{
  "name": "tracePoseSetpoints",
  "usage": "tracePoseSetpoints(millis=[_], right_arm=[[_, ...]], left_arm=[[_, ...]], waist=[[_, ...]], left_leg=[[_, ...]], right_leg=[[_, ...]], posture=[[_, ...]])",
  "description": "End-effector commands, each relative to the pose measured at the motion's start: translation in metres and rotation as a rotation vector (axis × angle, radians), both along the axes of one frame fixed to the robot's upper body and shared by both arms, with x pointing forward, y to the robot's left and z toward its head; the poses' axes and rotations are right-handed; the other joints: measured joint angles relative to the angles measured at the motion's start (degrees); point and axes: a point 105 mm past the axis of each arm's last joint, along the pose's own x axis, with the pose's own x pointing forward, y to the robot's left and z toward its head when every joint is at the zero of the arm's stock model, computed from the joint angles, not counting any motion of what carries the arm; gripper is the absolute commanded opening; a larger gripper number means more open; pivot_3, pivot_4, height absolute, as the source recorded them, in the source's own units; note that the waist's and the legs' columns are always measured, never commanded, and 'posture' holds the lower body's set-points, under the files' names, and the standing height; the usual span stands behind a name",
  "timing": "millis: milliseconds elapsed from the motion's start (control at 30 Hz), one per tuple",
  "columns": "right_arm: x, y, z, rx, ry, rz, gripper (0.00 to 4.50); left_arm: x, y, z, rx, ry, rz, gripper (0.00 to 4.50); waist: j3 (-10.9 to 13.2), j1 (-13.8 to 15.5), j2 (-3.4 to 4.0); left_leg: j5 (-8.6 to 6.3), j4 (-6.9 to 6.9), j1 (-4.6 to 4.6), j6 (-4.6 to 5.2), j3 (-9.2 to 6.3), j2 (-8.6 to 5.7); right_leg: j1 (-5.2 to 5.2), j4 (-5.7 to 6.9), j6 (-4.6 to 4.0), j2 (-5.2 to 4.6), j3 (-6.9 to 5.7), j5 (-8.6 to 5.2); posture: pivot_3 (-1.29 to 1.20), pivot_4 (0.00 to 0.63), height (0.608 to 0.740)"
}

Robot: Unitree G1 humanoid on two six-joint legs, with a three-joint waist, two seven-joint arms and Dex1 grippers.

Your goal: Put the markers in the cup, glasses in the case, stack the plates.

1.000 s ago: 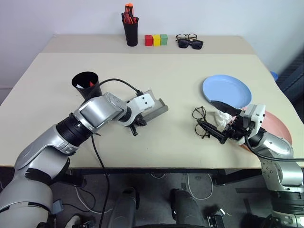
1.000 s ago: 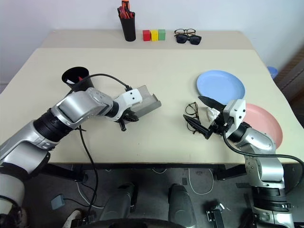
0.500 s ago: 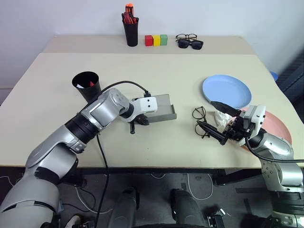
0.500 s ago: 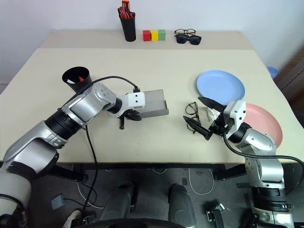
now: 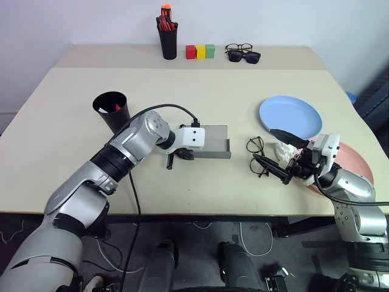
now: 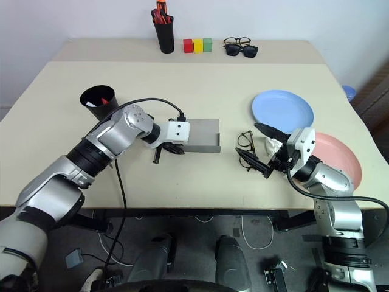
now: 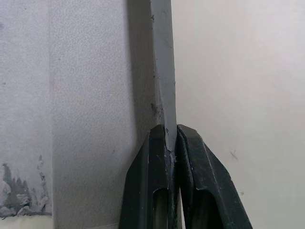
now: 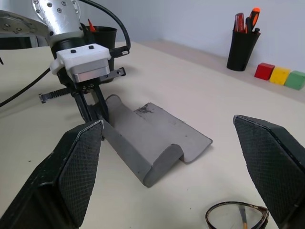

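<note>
Left wrist view, left pincer (image 7: 170, 143) clamped on grey felt case (image 7: 95, 95) wall, right pincer (image 6: 262, 150) spread wide.

At the worktop's (image 5: 200, 91) far edge a straight black pen holder (image 5: 168, 42) stuffed with red and orange pens (image 5: 165, 17) is seen, red, yellow and green blocks (image 5: 200, 51) lined up beside it, then a clear-lensed pair (image 5: 238, 47) touching black sunglasses (image 5: 244, 56).
</note>
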Motion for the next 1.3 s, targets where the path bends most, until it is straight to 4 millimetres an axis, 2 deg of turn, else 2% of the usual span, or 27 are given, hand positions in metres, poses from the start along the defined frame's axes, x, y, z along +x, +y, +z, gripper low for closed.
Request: tracePoseSetpoints(millis=[33, 533, 633, 800, 1000, 1233, 1300], right_arm=[[0.001, -0.006, 0.004, -0.007, 0.045, -0.031, 4.50], [0.001, -0.019, -0.006, -0.003, 0.147, -0.087, 4.50], [-0.006, -0.027, -0.009, -0.036, 0.175, -0.092, 4.50], [-0.023, -0.050, -0.019, -0.188, 0.210, -0.091, 4.50], [-0.038, -0.066, -0.011, -0.237, 0.234, -0.103, 4.50], [-0.045, -0.069, -0.004, -0.229, 0.252, -0.115, 4.50], [-0.046, -0.069, -0.003, -0.223, 0.261, -0.116, 4.50]], left_arm=[[0.000, -0.010, 0.005, -0.011, -0.011, -0.020, 0.23], [-0.008, -0.026, 0.002, -0.053, 0.016, 0.023, 0.23], [-0.009, -0.027, 0.002, -0.057, 0.019, 0.030, 0.23], [-0.008, -0.026, 0.005, -0.058, 0.013, 0.039, 0.23], [-0.007, -0.024, 0.005, -0.061, 0.014, 0.044, 0.23], [-0.010, -0.017, 0.001, -0.059, 0.033, 0.069, 0.23], [-0.010, -0.014, 0.000, -0.055, 0.039, 0.086, 0.79]], waist=[[0.0, 0.0, 0.00], [0.0, -0.1, 0.01], [0.0, -0.1, 0.01], [0.0, -0.1, 0.01], [0.0, -0.2, 0.03], [0.0, -0.2, 0.04], [0.0, -0.2, 0.04]], left_leg=[[0.00, 0.02, 0.00, 0.00, 0.00, 0.00], [0.01, 0.03, 0.02, 0.02, -0.01, 0.00], [0.01, 0.03, 0.01, 0.02, -0.01, 0.00], [0.01, 0.03, 0.02, 0.02, -0.01, 0.00], [0.01, 0.05, 0.04, 0.02, -0.01, 0.00], [0.01, 0.06, 0.05, 0.02, -0.01, 0.01], [0.01, 0.06, 0.04, 0.02, 0.00, 0.01]], right_leg=[[0.02, 0.01, 0.00, 0.00, 0.00, 0.00], [0.02, 0.05, 0.02, 0.00, 0.00, 0.01], [0.02, 0.05, 0.04, 0.00, 0.00, 0.00], [0.02, 0.06, 0.04, 0.00, 0.00, 0.00], [0.03, 0.08, 0.21, 0.00, 0.01, -0.12], [0.02, 0.08, 0.21, 0.00, 0.00, -0.12], [0.03, 0.08, 0.20, 0.00, 0.01, -0.12]], posture=[[0.00, 0.150, 0.740], [0.00, 0.150, 0.740], [0.00, 0.150, 0.740], [0.00, 0.150, 0.740], [0.00, 0.150, 0.740], [0.00, 0.150, 0.740], [0.00, 0.150, 0.740]])
